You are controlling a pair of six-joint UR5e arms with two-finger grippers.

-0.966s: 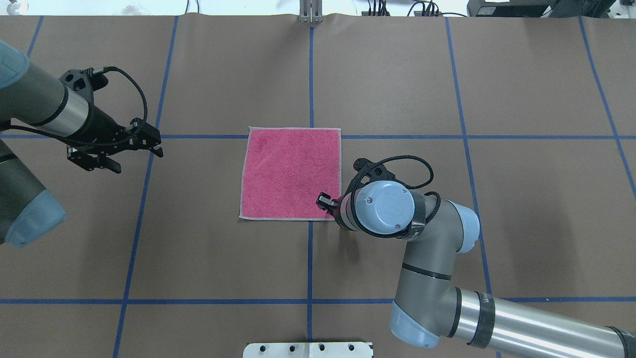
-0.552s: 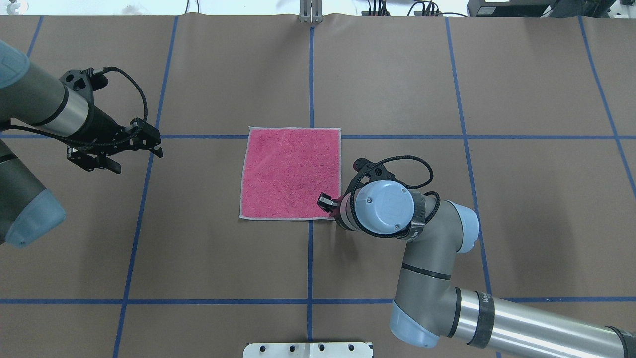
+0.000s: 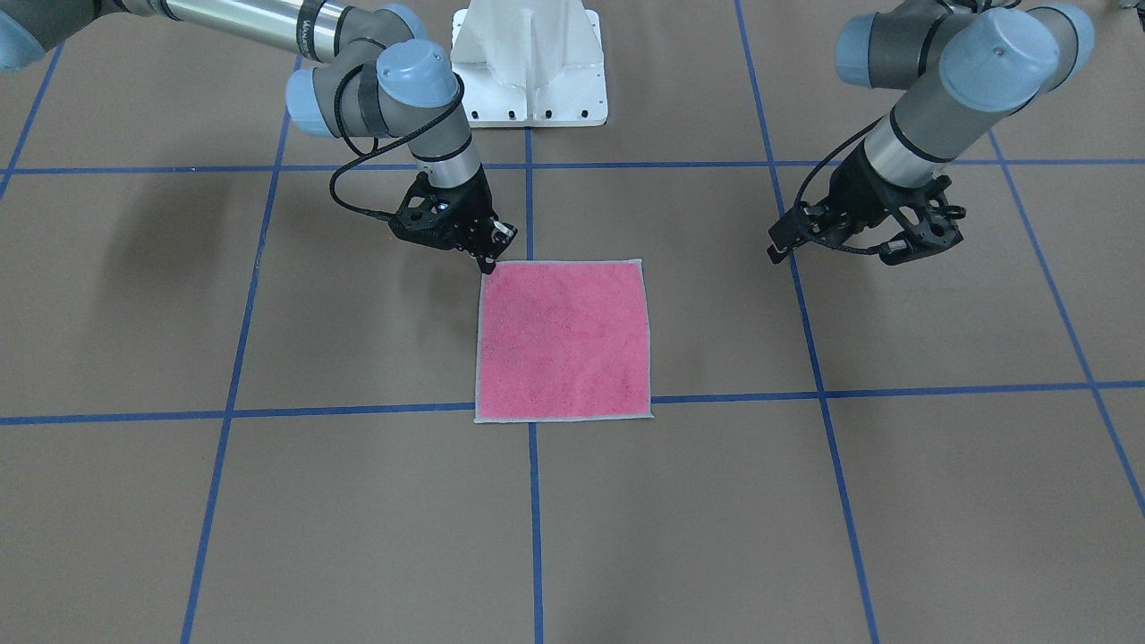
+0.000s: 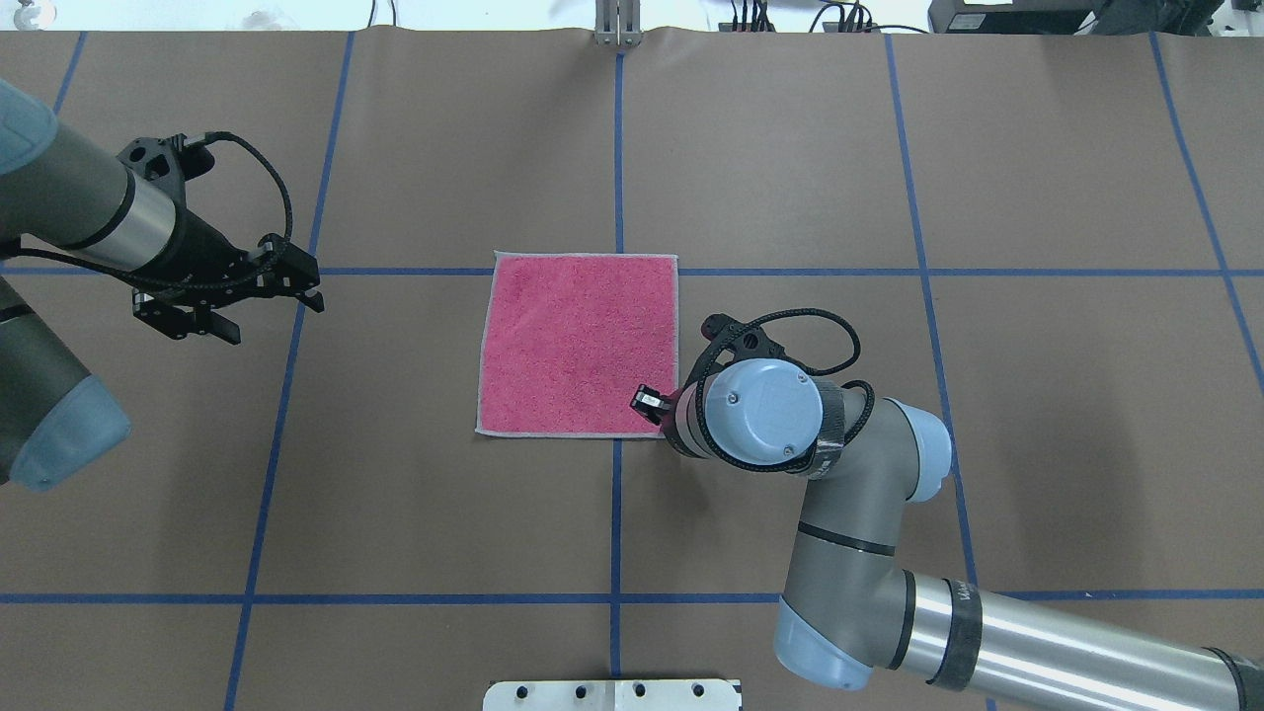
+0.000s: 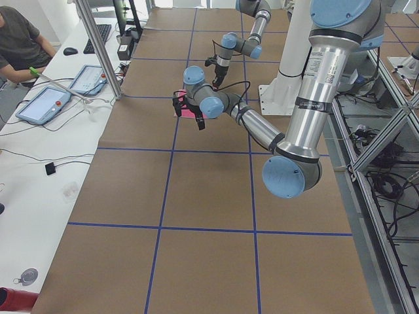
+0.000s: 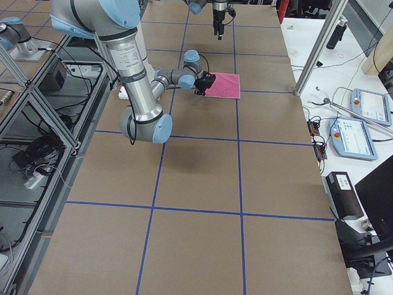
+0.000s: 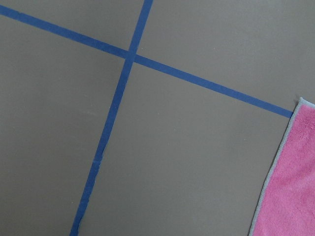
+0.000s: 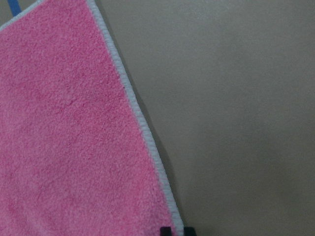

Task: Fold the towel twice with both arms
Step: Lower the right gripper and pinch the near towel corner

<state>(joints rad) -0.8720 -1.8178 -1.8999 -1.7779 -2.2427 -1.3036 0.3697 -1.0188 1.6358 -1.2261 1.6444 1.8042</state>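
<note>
Right gripper (image 8: 177, 231) pinches towel (image 8: 64, 137) hem, a contact only its wrist view shows.

The towel (image 4: 578, 346) is bright pink with a pale grey hem. The table (image 4: 1037, 444) is brown, gridded with blue tape (image 4: 444, 598). The left arm (image 4: 148, 222) and right arm (image 4: 849, 494) are silver-grey with light blue caps. The left gripper (image 4: 276, 318) and right gripper (image 3: 487, 265) are black, one finger (image 4: 645, 399) seemingly white-tipped.

free: table (image 4: 444, 513) round towel (image 4: 578, 341) | blocked: corner under right gripper (image 3: 488, 259) (left gripper (image 4: 272, 316) well apart)
</note>
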